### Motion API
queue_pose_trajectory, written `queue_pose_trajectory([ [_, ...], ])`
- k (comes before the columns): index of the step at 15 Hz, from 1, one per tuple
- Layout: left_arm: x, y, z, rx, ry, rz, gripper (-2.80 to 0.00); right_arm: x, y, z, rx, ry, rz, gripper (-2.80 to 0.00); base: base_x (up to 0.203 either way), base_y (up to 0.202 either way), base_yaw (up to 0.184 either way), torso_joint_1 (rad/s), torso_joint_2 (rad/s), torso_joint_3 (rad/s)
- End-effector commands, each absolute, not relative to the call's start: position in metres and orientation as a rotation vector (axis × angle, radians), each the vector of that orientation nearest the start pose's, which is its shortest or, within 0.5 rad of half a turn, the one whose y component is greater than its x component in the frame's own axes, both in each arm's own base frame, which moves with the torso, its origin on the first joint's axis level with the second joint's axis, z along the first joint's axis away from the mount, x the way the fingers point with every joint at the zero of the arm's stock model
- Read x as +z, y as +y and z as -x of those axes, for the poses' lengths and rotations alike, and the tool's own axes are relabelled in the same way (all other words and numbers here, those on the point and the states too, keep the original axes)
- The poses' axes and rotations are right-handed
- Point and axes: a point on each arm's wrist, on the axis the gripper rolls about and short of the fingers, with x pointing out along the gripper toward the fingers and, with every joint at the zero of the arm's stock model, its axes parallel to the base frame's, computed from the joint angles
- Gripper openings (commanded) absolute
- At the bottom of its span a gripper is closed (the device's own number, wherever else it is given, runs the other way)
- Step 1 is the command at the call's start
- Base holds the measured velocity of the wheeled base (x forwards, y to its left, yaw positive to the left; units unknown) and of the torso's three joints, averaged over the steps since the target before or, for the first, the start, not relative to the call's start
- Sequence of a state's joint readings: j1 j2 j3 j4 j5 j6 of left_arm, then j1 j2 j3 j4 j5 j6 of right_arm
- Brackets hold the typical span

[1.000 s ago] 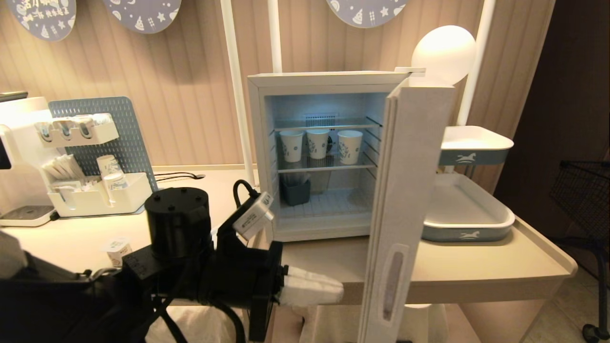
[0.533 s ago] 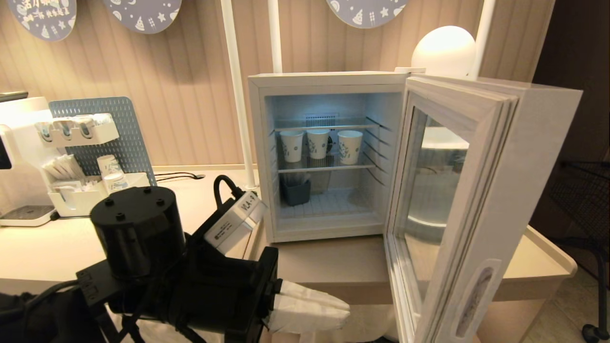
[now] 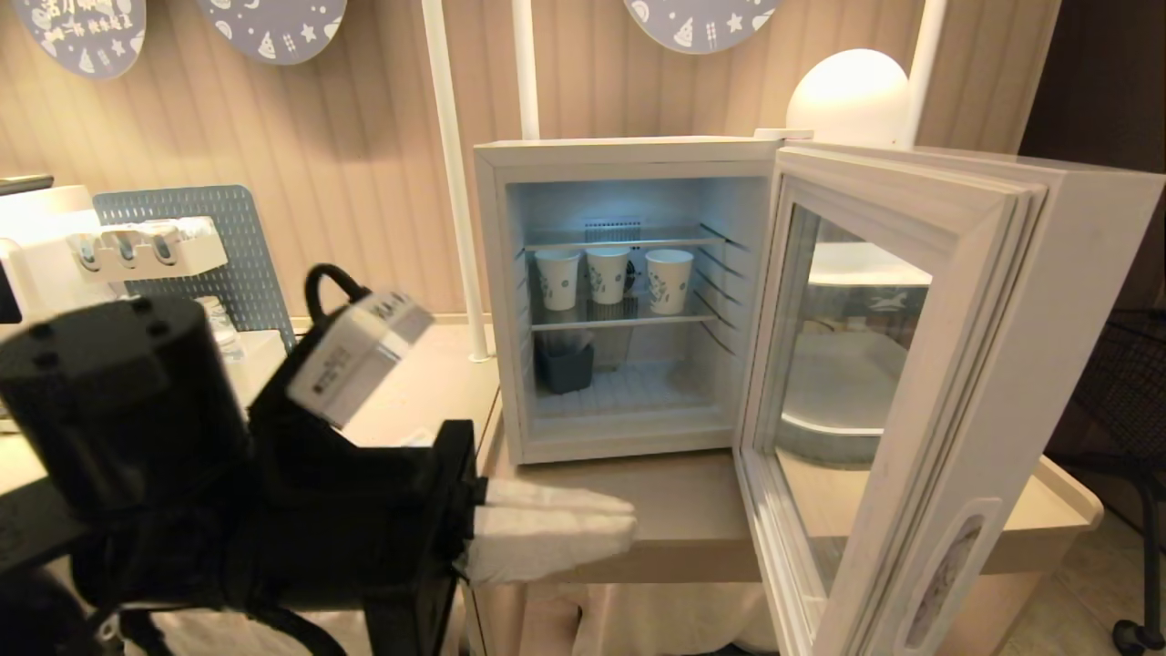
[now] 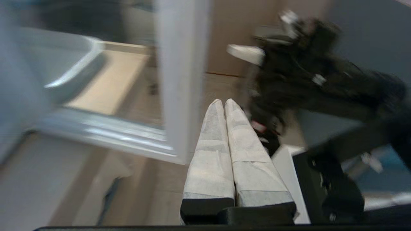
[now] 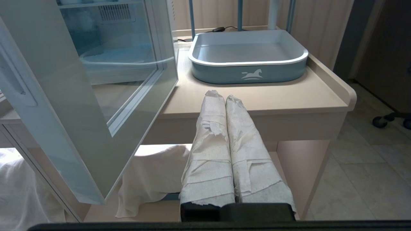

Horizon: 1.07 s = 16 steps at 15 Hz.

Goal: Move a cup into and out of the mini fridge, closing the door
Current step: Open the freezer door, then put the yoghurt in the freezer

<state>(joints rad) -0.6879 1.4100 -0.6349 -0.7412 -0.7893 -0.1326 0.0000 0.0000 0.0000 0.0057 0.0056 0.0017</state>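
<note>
The mini fridge [image 3: 619,153] stands open on the counter, lit inside. Three white paper cups [image 3: 557,279], [image 3: 608,273], [image 3: 669,281] stand in a row on its middle wire shelf. The door [image 3: 984,301] is swung far out to the right, its glass facing me. My left gripper [image 3: 627,528] is shut and empty, pointing right at the counter's front edge, left of the door and apart from it. Its wrist view shows the shut gripper [image 4: 223,102] beside the door's edge [image 4: 181,80]. My right gripper [image 5: 221,95] is shut and empty, low before the counter, right of the door [image 5: 64,106].
A dark bin [image 3: 565,364] sits on the fridge floor. A blue-grey tray [image 5: 247,57] lies on the counter behind the door. A pegboard organiser [image 3: 173,246] stands at the left. A white cloth [image 5: 154,173] hangs under the counter [image 3: 674,519]. A wire basket [image 3: 1120,364] is at the far right.
The door has swung from edge-on to wide open on the right. My left arm has risen and drawn back to the left, its shut fingers now level with the counter edge.
</note>
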Motion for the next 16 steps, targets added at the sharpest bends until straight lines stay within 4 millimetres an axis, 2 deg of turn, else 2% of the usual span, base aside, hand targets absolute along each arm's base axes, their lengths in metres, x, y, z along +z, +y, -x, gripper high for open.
queue_pose_trajectory([
  [1,0.255,-0.125,-0.132,-1.298,0.193,0.109,-2.8,0.075,0.0,0.023,0.006,0.006,-0.002,-2.8,0.0,0.0,0.0,0.0,0.0,0.0],
  [4,0.288,-0.061,-0.065,-0.947,0.249,0.083,-2.8,0.075,0.0,0.023,0.006,0.006,-0.002,-2.8,0.0,0.0,0.0,0.0,0.0,0.0],
  [6,0.287,-0.019,-0.022,-0.703,0.229,0.08,-2.8,0.075,0.0,0.023,0.006,0.006,-0.002,-2.8,0.0,0.0,0.0,0.0,0.0,0.0],
  [7,0.281,-0.004,-0.006,-0.563,0.223,0.095,-2.8,0.075,0.0,0.023,0.006,0.006,-0.002,-2.8,0.0,0.0,0.0,0.0,0.0,0.0],
  [9,0.268,0.008,0.016,-0.299,0.225,0.137,-2.8,0.075,0.0,0.023,0.006,0.006,-0.002,-2.8,0.0,0.0,0.0,0.0,0.0,0.0],
  [12,0.231,0.008,0.057,-0.097,0.243,0.196,-2.8,0.075,0.0,0.023,0.006,0.006,-0.002,-2.8,0.0,0.0,0.0,0.0,0.0,0.0],
  [14,0.205,-0.002,0.068,-0.02,0.26,0.2,-2.8,0.075,0.0,0.023,0.006,0.006,-0.002,-2.8,0.0,0.0,0.0,0.0,0.0,0.0],
  [16,0.178,-0.003,0.06,0.022,0.318,0.19,-2.8,0.075,0.0,0.023,0.006,0.006,-0.002,-2.8,0.0,0.0,0.0,0.0,0.0,0.0],
])
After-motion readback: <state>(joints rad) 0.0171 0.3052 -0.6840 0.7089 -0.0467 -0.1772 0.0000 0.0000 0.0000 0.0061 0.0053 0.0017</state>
